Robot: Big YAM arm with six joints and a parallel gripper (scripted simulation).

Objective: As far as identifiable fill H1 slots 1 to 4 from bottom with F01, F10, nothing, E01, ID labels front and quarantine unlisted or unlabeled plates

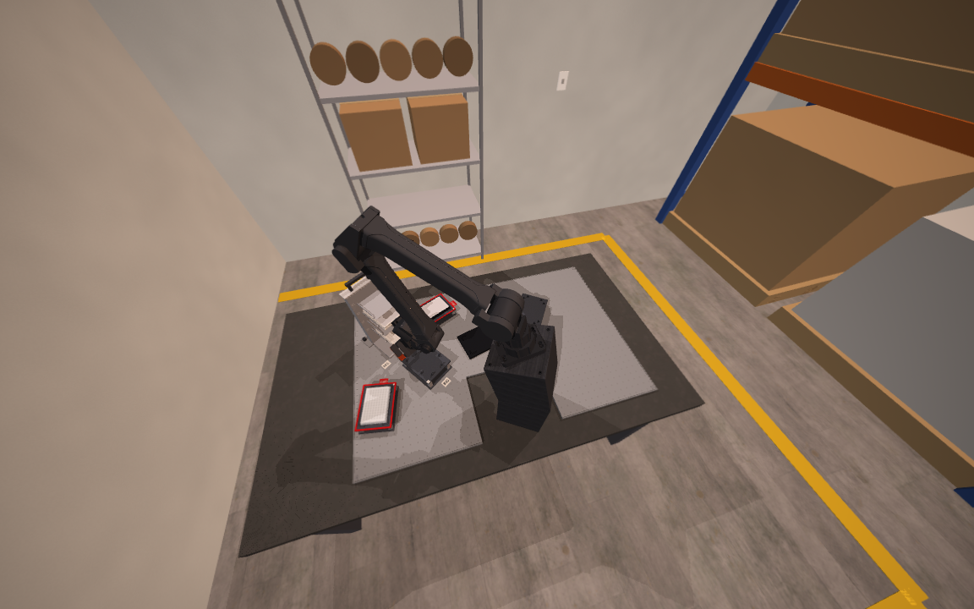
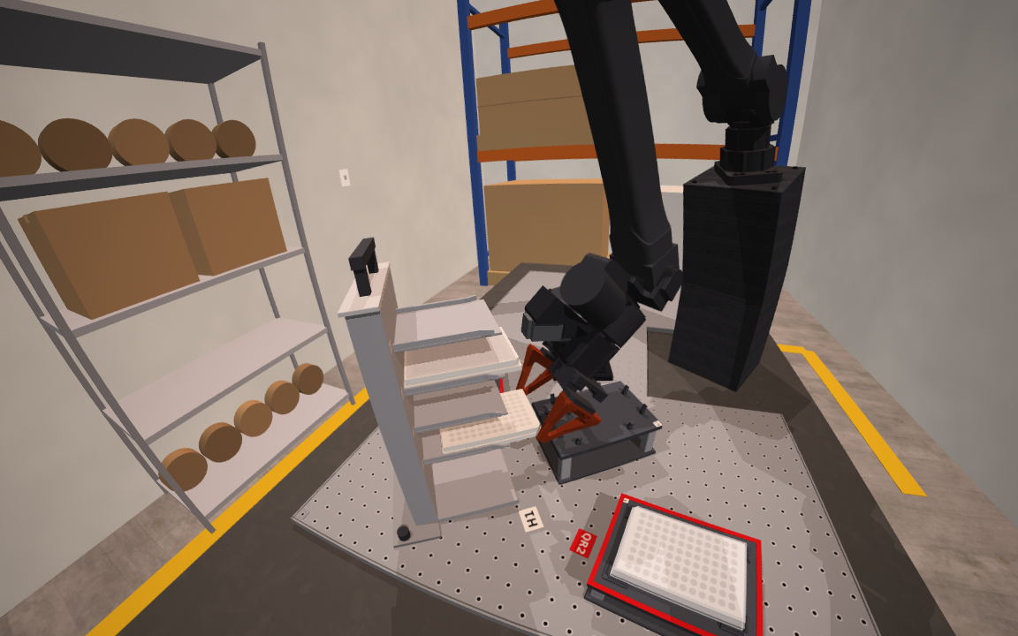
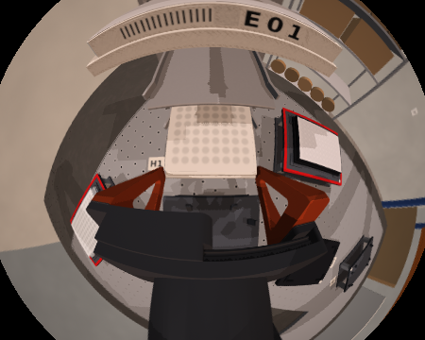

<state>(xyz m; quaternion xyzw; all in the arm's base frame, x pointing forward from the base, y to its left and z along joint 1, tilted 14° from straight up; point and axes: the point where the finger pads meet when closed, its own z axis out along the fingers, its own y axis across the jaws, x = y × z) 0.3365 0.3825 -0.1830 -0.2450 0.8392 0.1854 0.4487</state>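
The plate hotel H1 (image 2: pixel 426 395) stands on the deck with its label (image 2: pixel 530 518) at its foot. A plate labelled E01 (image 3: pixel 272 22) lies in the top slot (image 2: pixel 461 359). A second white plate (image 2: pixel 493 423) lies in the second slot from the bottom and sticks out at the front; it also shows in the wrist view (image 3: pixel 212 142). I cannot read its label. My gripper (image 2: pixel 548 395) (image 3: pixel 210 171) is open, with its red fingers on either side of that plate's front end. The third slot and the bottom slot look empty.
QR2 (image 2: pixel 679 565) holds a white plate in its red frame. Another red-framed nest with a plate (image 3: pixel 316 147) lies behind the hotel. A dark empty nest block (image 2: pixel 603 431) stands right under my wrist. The arm's base column (image 2: pixel 734 276) is behind it.
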